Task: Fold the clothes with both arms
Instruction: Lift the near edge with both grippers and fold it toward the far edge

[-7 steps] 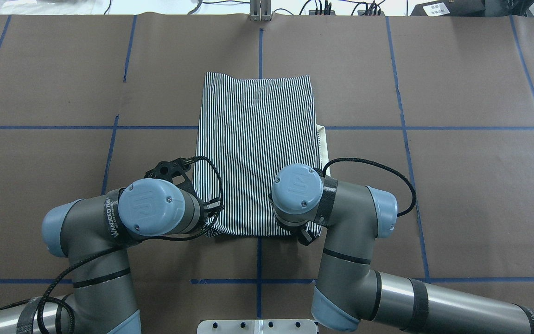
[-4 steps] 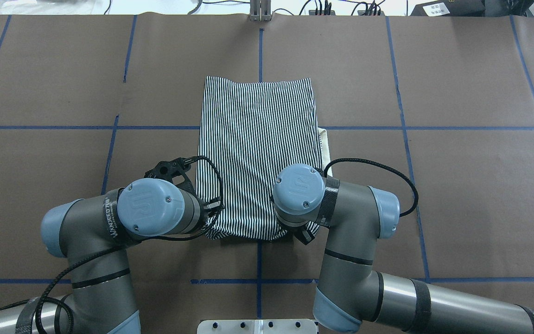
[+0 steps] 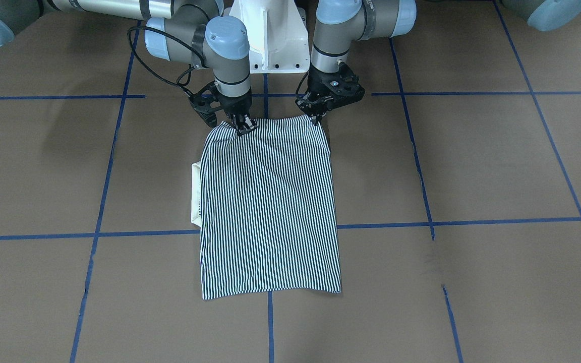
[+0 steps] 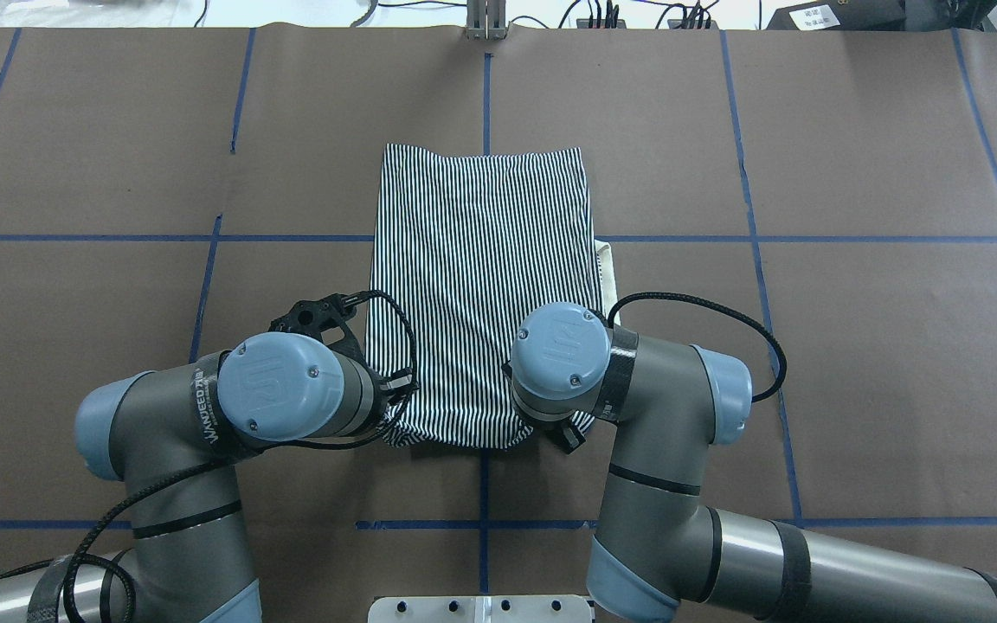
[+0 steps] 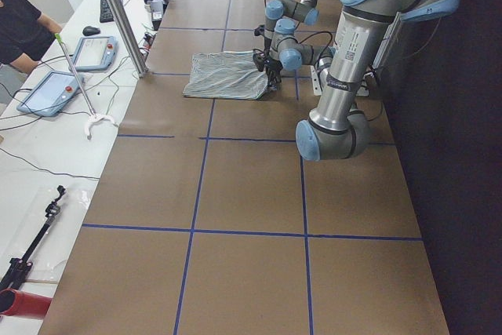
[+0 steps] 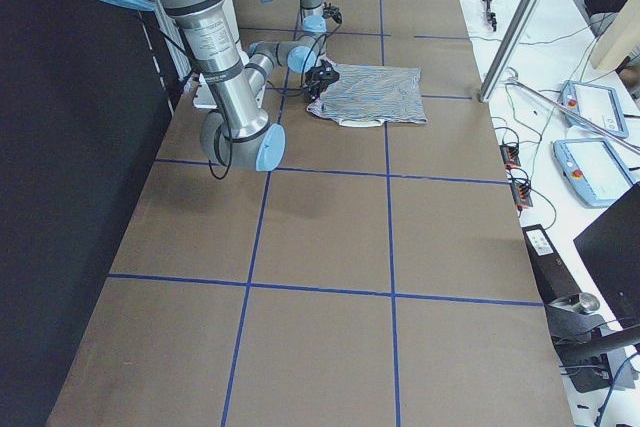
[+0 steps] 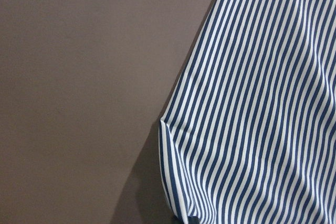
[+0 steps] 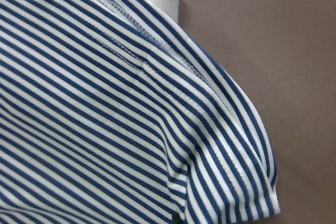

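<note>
"Jaws?"
"Both pairs closed: left arm [image 3: 328, 45] pinches one near corner of the striped shirt [image 3: 270, 212], right arm [image 3: 227, 55] the other."
"Shirt?"
"Folded, lying mid-worktop [image 3: 472, 176], that near edge slightly raised."

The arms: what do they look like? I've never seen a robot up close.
The left arm and right arm are grey tubes joined by rounded elbows with light-blue caps, each stamped with a logo. Black bands ring them, one carrying white lettering. Black braided cables loop outside to the black two-finger tools at the tips, the left gripper and right gripper.
</note>
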Robot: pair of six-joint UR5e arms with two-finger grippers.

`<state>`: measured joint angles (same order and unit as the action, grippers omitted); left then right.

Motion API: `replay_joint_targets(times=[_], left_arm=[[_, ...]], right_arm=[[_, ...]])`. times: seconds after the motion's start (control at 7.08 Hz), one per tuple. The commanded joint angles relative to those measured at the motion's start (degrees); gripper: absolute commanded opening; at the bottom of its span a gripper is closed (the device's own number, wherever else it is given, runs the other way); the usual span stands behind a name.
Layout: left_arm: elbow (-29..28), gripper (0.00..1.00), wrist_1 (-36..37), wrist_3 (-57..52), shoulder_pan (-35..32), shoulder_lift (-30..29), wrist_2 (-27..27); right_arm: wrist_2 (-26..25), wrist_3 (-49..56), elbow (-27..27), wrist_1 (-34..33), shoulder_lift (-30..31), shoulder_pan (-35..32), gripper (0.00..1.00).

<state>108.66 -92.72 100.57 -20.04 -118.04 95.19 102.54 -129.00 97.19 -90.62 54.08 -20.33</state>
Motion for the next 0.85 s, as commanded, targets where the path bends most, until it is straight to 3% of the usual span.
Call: replay_joint_targets(times=[0.0, 0.28, 0.42, 0.71], left_arm=[[1.45, 0.00, 0.09, -0.02, 1.04, 0.62, -0.17], [5.57, 0.00, 1.83, -0.02, 6.04, 0.79, -0.26], [9.60, 0.00, 6.11, 0.06, 8.85, 1.93, -0.26], [12.80, 0.00, 8.26, -0.02, 9.75, 2.20, 0.09]], right_arm=[[0.64, 0.68, 5.69, 0.18, 3.11, -0.15, 0.00], [-0.06, 0.68, 10.11, 0.35, 5.59, 2.21, 0.00], [-0.06, 0.77, 12.04, 0.35, 5.68, 3.88, 0.00], [-0.24, 1.38, 11.89, 0.53, 5.51, 4.42, 0.00]])
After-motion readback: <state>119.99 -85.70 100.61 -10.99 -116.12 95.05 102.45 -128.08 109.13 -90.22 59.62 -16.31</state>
